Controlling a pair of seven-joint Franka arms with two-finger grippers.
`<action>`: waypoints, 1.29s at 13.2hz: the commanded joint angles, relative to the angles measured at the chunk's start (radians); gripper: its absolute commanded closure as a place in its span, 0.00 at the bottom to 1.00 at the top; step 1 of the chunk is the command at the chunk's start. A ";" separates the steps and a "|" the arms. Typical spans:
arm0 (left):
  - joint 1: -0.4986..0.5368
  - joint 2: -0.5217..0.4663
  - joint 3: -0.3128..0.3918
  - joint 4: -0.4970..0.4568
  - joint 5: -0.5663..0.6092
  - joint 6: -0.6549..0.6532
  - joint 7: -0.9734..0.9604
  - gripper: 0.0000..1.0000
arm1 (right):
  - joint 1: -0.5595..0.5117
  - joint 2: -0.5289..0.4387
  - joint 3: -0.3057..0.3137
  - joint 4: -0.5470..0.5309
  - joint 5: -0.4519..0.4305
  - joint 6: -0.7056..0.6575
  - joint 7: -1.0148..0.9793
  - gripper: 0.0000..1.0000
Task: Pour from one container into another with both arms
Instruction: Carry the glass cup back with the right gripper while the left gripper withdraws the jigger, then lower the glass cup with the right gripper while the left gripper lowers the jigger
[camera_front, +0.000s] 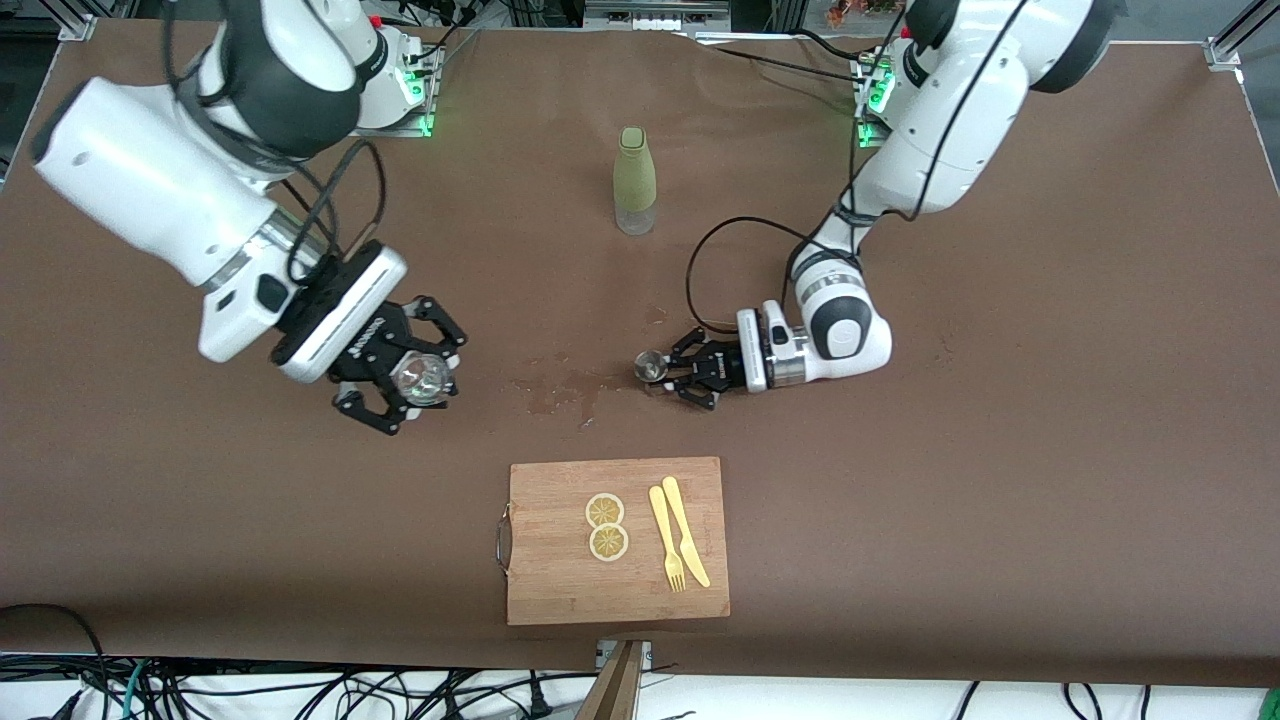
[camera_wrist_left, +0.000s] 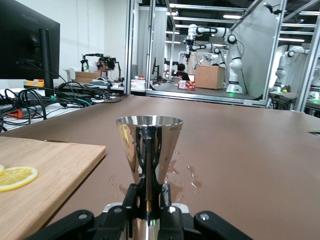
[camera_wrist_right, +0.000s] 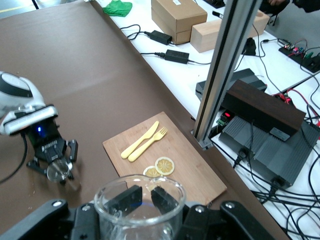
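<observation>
My left hand (camera_front: 668, 374) is closed on a shiny steel jigger (camera_front: 651, 366), an hourglass-shaped cup held upright low over the brown surface (camera_front: 1000, 480), farther from the front camera than the wooden cutting board (camera_front: 560, 590). My right hand (camera_front: 405, 385) is closed on a clear glass cup (camera_front: 422, 377), raised over the surface toward the right arm's end from the board. Small wet spots (camera_front: 560, 385) lie beside the jigger.

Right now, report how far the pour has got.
Done: both vessels are gripped. The right gripper is shut on the glass cup, raised above the table; the left gripper is shut on the metal jigger, upright and low over a wet patch. Left: set them down and let go.
</observation>
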 joint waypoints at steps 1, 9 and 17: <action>0.163 -0.124 -0.046 -0.161 0.164 -0.057 0.052 1.00 | -0.100 0.058 0.038 0.126 0.024 -0.148 -0.064 0.82; 0.450 -0.137 0.119 -0.159 0.689 -0.428 0.043 1.00 | -0.293 0.195 0.038 0.182 0.203 -0.392 -0.544 0.82; 0.567 -0.020 0.299 0.036 0.863 -0.670 0.234 1.00 | -0.387 0.405 -0.043 0.116 0.512 -0.573 -1.224 0.82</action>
